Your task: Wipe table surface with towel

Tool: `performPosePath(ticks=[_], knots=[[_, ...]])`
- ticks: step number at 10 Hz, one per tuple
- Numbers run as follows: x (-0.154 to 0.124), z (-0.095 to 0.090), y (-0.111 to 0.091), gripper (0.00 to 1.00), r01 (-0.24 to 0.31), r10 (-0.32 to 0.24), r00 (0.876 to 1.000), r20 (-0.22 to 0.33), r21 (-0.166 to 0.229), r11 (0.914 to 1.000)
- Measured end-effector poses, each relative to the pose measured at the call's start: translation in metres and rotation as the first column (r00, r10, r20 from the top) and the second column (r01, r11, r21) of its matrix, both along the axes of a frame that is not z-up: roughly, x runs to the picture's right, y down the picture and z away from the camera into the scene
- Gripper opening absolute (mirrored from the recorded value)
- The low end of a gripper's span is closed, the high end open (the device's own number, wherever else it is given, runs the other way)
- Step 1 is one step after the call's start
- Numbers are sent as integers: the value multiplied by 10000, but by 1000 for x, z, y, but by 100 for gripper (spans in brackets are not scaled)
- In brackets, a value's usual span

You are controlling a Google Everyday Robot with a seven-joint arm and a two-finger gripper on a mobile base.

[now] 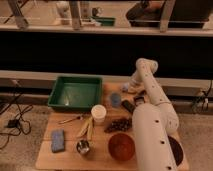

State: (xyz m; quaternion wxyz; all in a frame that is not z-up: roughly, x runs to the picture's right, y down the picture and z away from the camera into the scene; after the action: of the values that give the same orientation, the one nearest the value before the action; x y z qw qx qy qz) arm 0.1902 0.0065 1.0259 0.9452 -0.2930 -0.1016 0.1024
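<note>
The table surface [67, 157] is a small light-brown wooden top crowded with things. My white arm [150, 132] rises from the lower right, bends at an elbow [146, 67] and reaches down to the table's far edge. My gripper [131, 89] is there, right of the green bin [75, 92], by a pale patch that I cannot identify. A blue folded cloth or sponge [58, 140] lies at the near left, far from the gripper.
On the table are a white cup [98, 112], a banana [87, 128], a metal cup [83, 146], a red bowl [121, 146], grapes [118, 124], a blue-grey object [115, 100] and a black object [129, 106]. A dark bowl [176, 150] sits behind the arm. Cables [12, 120] lie on the floor at left.
</note>
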Motion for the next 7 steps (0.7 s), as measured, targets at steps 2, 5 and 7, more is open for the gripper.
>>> performPosePath(ticks=[2, 5, 7], knots=[[-9, 1, 1, 0, 113, -115, 9997, 220, 93, 9999], [-11, 1, 1, 0, 136, -138, 9996, 260, 109, 9998], [-12, 1, 1, 0, 130, -133, 9995, 271, 111, 9999]])
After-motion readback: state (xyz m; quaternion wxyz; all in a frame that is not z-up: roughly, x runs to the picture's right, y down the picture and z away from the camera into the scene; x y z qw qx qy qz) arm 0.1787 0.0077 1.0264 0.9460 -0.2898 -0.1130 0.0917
